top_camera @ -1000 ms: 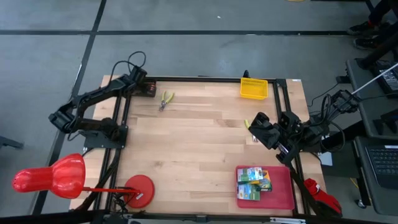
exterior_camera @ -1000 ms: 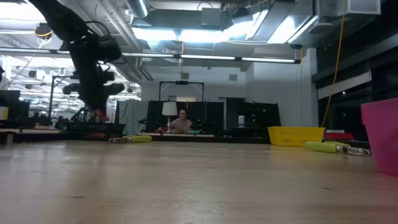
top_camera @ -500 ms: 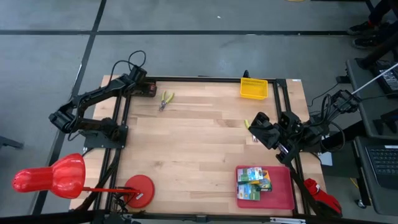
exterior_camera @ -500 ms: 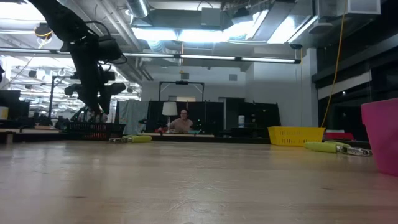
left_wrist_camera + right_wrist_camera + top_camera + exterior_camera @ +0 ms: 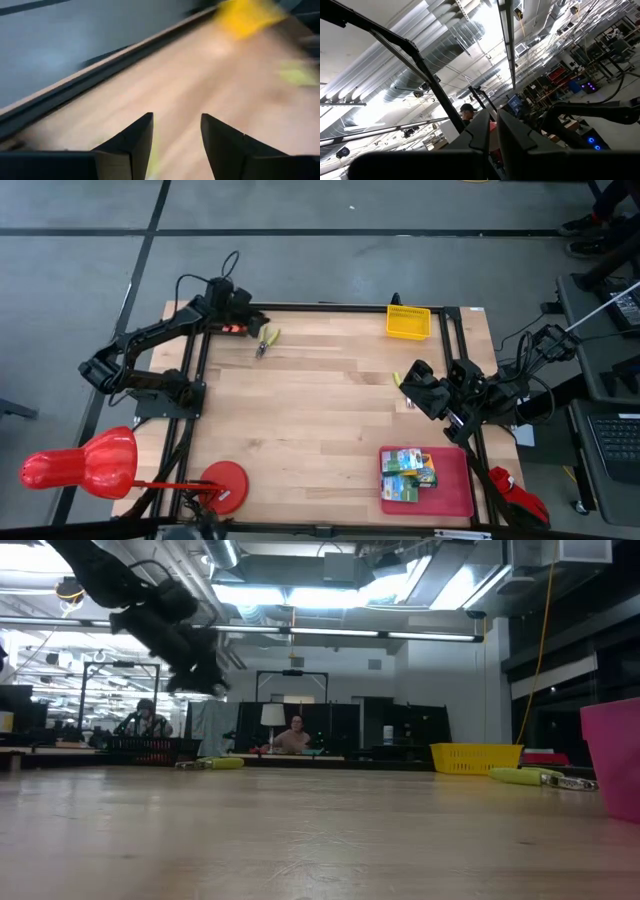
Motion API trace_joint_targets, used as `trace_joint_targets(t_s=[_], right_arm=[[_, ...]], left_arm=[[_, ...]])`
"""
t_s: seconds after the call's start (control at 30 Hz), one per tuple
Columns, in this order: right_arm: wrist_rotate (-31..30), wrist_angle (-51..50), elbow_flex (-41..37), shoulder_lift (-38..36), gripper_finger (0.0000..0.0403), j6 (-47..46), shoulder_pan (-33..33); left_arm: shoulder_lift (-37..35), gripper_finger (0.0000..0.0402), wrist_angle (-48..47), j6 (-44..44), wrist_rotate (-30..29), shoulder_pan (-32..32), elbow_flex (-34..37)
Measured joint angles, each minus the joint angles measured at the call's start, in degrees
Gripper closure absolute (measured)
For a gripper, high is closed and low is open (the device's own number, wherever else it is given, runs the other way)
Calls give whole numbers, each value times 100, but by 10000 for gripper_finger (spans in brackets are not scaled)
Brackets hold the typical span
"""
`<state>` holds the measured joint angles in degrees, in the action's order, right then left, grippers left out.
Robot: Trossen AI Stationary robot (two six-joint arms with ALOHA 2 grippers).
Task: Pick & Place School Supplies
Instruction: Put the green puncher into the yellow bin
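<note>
Nearest me, on the flat red tray [image 5: 452, 490] at the table's front right corner, lie the small yellow-green crayon boxes [image 5: 408, 474], bunched together. My right gripper [image 5: 412, 376] hangs at the right edge, fingers nearly closed on nothing, just beside a yellow-handled tool [image 5: 398, 379]. At the far left, my left gripper [image 5: 250, 326] hovers above the wood with fingers parted and empty, close beside the yellow-handled scissor-like tool [image 5: 267, 339]. The yellow mesh basket [image 5: 408, 321] sits at the far edge.
</note>
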<state>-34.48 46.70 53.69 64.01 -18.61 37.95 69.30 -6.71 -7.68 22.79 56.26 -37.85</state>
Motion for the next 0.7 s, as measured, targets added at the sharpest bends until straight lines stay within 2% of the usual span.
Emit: trace_joint_targets(t_s=[0.07,0.1,0.17,0.3,0.4,0.47,0.57,0.7], right_arm=[[0,0,0,0,364,22,0],[0,0,0,0,364,43,0],[1,0,0,0,364,100,0],[28,0,0,0,364,111,-13],[88,0,0,0,364,111,-31],[88,0,0,0,364,111,-31],[87,0,0,0,364,111,-32],[95,1,0,0,364,106,-71]], left_arm=[[0,244,457,-174,782,-107,0],[0,245,686,-359,984,-181,0],[0,248,1179,-823,1000,-347,0],[-2,246,1800,-1471,279,-626,-2],[0,243,1158,-1267,-787,-888,-2],[2,242,633,-979,-1275,-1113,-2],[47,242,149,-644,-1526,-1506,-2],[50,240,14,-221,-1724,-1953,-2]])
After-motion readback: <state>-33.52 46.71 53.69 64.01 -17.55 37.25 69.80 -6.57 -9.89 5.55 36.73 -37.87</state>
